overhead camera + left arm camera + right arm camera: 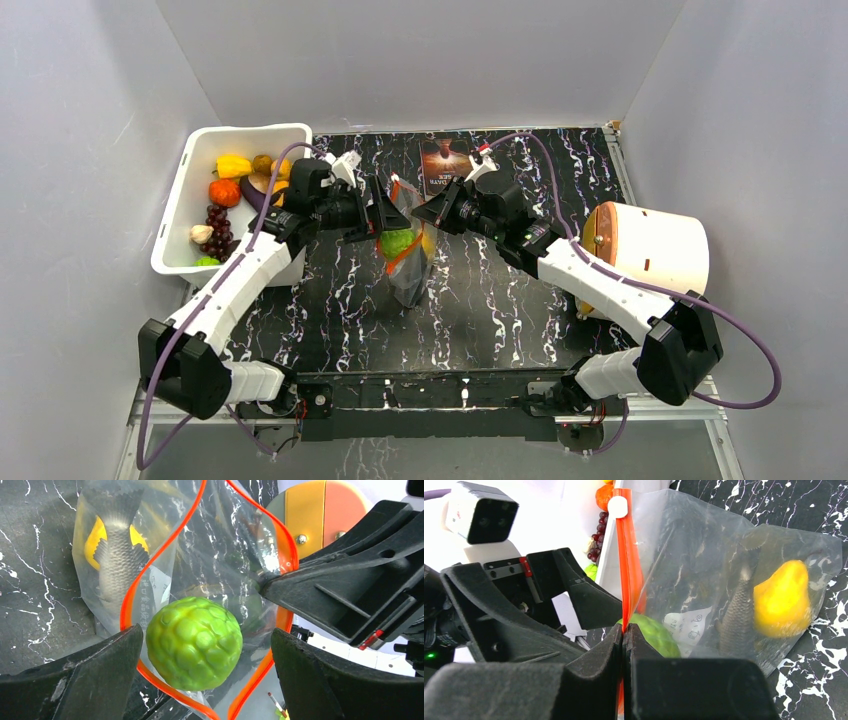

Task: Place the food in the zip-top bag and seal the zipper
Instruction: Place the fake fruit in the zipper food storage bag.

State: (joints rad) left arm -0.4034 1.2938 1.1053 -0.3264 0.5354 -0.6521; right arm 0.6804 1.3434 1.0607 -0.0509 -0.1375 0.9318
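Black marble-pattern bench [480, 300] inside a plain white-walled enclosure [400, 50], both arm bases bolted on the near edge

Left arm [240, 280] reaches in from near left, right arm [600, 285] from near right; they meet mid-bench

Left jaws: fully spread, gripping nothing. One finger sits on each side of a bumpy green fruit [194, 642]; the left finger is just beside it, and I can't confirm contact

Right jaws: clamped tight on the zipper [629, 565], pinching the red-orange strip on one side of the mouth and holding that edge up

zip-top bag [408, 275] is mid-bench between the two jaws, mouth up, body trailing toward the near side. In the left wrist view the strip runs as an open loop, so the mouth is unsealed. The green fruit sits inside that loop at the mouth

Deeper in the bag: a grey scaled fish [117, 555] and a yellow pear [783, 600], with a white label patch [686, 626] on the film. A white slider tab [618, 507] sits at the top end of the strip

Far left: white tub [250, 130] holding grapes [217, 225], a yellow pepper [233, 165] and other produce

Right side: white drum [655, 245] with an orange-yellow end face, well apart from the bag

Far edge: dark book [445, 165] lying flat behind the bag
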